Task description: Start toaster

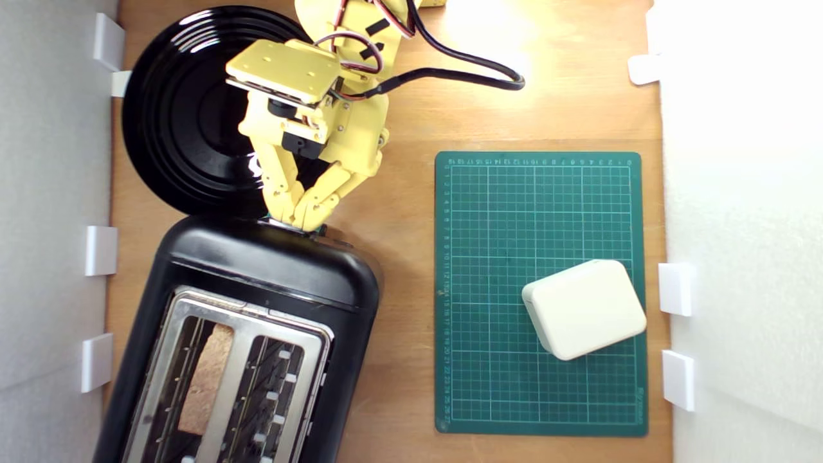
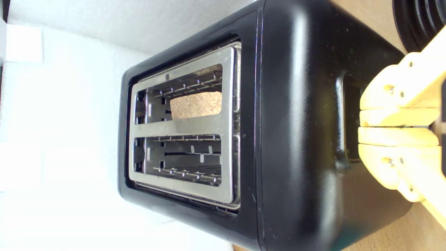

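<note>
The toaster [image 1: 257,334] stands at the table's [image 1: 398,128] corner that shows at the bottom left of the exterior view, its lever end turned toward the middle of the table. A brown slice [image 1: 207,379] sits deep in one slot; the other slot looks empty. The tool [image 1: 302,218] has its two yellow fingers [image 2: 397,116] pressed together with nothing between them, tips at the toaster's end face over the lever slot [image 2: 350,118]. Only a sliver of teal shows beside the tips in the exterior view, so I cannot tell whether they rest on the knob itself.

What could go wrong, as I judge it:
- The closed tips may slide off the small knob as they push down, because the contact is narrow and the knob is largely hidden under them.
- A push that is not straight along the slot could shove or tip the toaster toward the table's edge, since nothing braces it.
- A short stroke would leave the lever unlatched, and it would spring back.
- The arm's body hangs over the black plate [image 1: 180,109] lying just beside the toaster; a low sweep could knock it.

Writing: the green cutting mat [image 1: 540,193] carries small ruler numbers along its edges and a maker's mark at one corner, too small to read. The white box [image 1: 585,308] on it shows no label. No brand is visible on the toaster.
</note>
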Tool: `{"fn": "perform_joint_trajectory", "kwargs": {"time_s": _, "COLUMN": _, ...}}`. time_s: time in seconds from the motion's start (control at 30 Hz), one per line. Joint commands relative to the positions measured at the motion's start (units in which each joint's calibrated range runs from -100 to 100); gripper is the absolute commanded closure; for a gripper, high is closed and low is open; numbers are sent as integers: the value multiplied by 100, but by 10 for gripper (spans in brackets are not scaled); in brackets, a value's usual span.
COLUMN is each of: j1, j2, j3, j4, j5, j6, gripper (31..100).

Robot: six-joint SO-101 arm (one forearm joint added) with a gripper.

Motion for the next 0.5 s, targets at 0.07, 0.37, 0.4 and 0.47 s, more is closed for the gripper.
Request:
{"fn": "perform_joint_trajectory", "kwargs": {"time_s": 0.07, "j1": 158, "j2": -25, "j3": -286, "j4": -34, "j5": -209, "j6": -6, "gripper": 989}}
{"fn": "perform_joint_trajectory", "kwargs": {"time_s": 0.37, "j1": 420, "j2": 8, "j3": 178, "j4": -34, "j5": -209, "j6": 31, "gripper": 989}}
{"fn": "perform_joint_trajectory", "kwargs": {"time_s": 0.4, "j1": 420, "j2": 8, "j3": 196, "j4": -34, "j5": -209, "j6": 25, "gripper": 989}}
{"fn": "perform_joint_trajectory", "kwargs": {"time_s": 0.47, "j1": 412, "j2": 17, "j3": 205, "j4": -43, "j5": -209, "j6": 25, "gripper": 989}}
